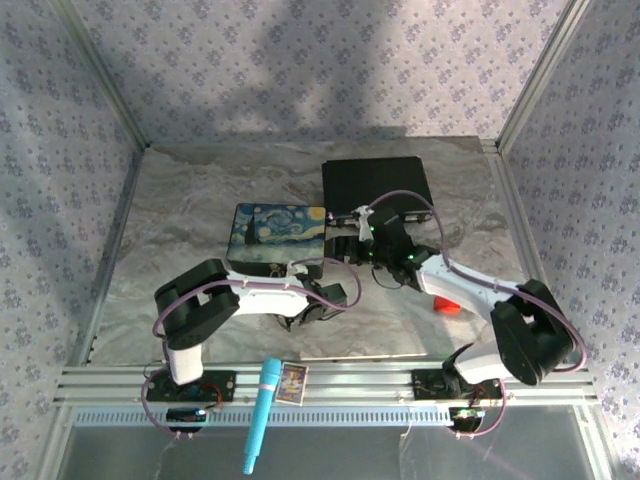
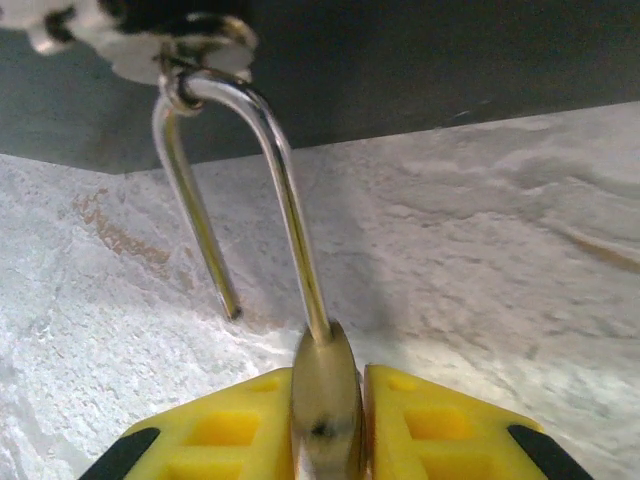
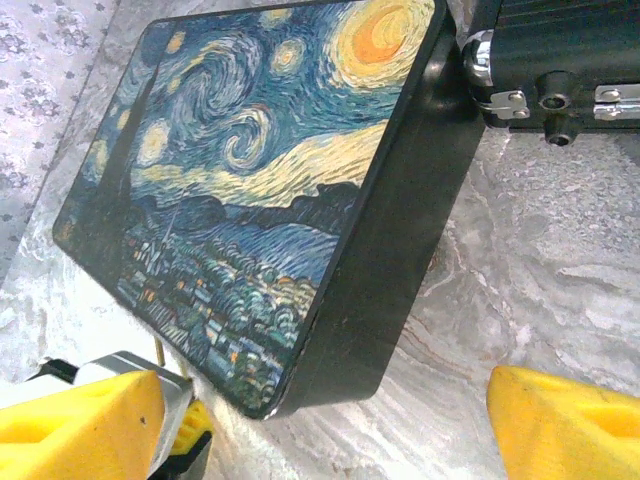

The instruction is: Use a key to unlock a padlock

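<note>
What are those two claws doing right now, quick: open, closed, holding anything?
Left gripper: closed, holding the padlock by its body.
Right gripper: open, holding nothing.

The padlock [image 2: 326,410] body runs off the bottom edge between the left fingers [image 2: 230,430]; the clasp [image 2: 180,40] above is blurred and cropped.

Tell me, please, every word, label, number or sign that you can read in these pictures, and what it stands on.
No text can be read in these pictures.
The small card: printed face, too small to read.
The starry-night box: painted lid, no words seen.
The padlock: no legible marking on the edge that shows.
The black case: no legible marking by its metal clasps.
</note>
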